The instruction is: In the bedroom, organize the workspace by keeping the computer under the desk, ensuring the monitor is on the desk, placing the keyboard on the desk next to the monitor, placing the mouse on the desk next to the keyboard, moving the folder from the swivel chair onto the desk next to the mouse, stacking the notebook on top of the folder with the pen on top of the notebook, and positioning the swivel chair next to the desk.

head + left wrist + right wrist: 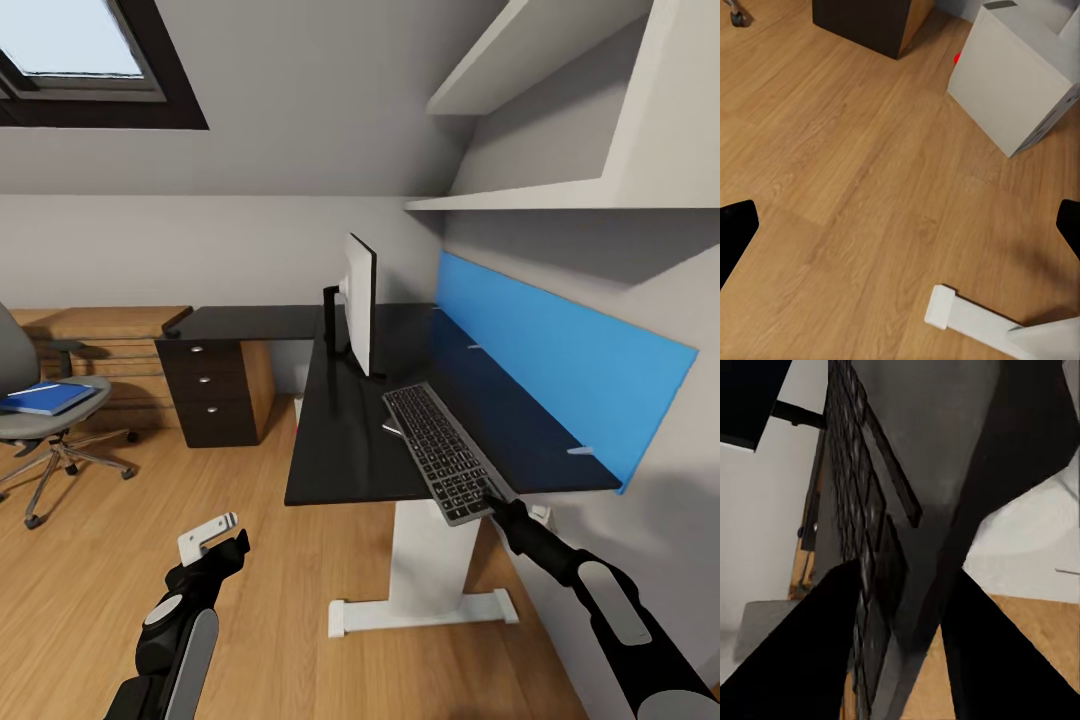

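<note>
Over on the left, my left fingers are hanging spread and empty above the floor. Rightward, the keyboard is lying on the worktop beside the monitor, long axis running toward me, near end overhanging. My right fingers are pinching that end, I'm guessing.

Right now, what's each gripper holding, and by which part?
Right gripper holds the keyboard by its near end, which overhangs the desk edge. Left gripper holds nothing, jaws open above the floor.
</note>
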Robot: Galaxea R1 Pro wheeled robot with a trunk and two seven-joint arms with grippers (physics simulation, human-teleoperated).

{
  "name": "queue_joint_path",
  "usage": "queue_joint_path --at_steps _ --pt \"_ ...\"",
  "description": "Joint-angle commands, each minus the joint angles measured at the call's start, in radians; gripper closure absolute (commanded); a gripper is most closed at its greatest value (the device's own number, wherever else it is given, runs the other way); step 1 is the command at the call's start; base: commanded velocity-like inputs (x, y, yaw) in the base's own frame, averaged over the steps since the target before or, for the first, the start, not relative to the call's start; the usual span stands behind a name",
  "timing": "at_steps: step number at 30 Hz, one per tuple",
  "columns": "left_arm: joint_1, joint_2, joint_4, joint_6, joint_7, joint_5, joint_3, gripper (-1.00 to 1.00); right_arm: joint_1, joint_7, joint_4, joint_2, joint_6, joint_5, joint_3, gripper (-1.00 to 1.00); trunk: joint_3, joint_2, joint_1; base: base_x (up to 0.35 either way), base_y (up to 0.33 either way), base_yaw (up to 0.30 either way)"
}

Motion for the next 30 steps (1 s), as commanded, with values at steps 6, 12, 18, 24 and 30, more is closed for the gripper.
queue_joint_path --at_steps 6,12,18,24,30 --pt "-0.001 -0.001 -0.001 0.001 0.007 0.011 0.000 -1.00 -0.001 0.002 0.000 0.000 0.024 0.002 -0.002 1.00 0.002 0.007 -0.004 0.000 0.000 0.000" --pt "-0.001 0.000 -0.001 -0.003 0.008 0.011 0.000 -1.00 -0.001 0.002 0.000 -0.001 0.025 0.002 -0.002 1.00 0.021 0.049 -0.027 0.000 0.000 0.000" --pt "-0.001 0.000 -0.001 -0.006 0.008 0.011 0.001 -1.00 -0.001 0.015 -0.011 -0.007 0.024 0.002 -0.005 1.00 0.040 0.091 -0.050 0.000 0.000 0.000" --pt "-0.001 0.000 -0.001 -0.007 0.008 0.009 0.001 -1.00 -0.001 0.024 -0.017 -0.025 0.024 0.001 -0.005 1.00 0.059 0.133 -0.073 -0.022 0.000 0.000" --pt "-0.001 0.000 -0.001 -0.008 0.008 0.009 0.001 -1.00 0.000 0.030 -0.031 -0.032 0.026 0.000 -0.025 1.00 0.077 0.175 -0.096 -0.287 0.000 0.000"
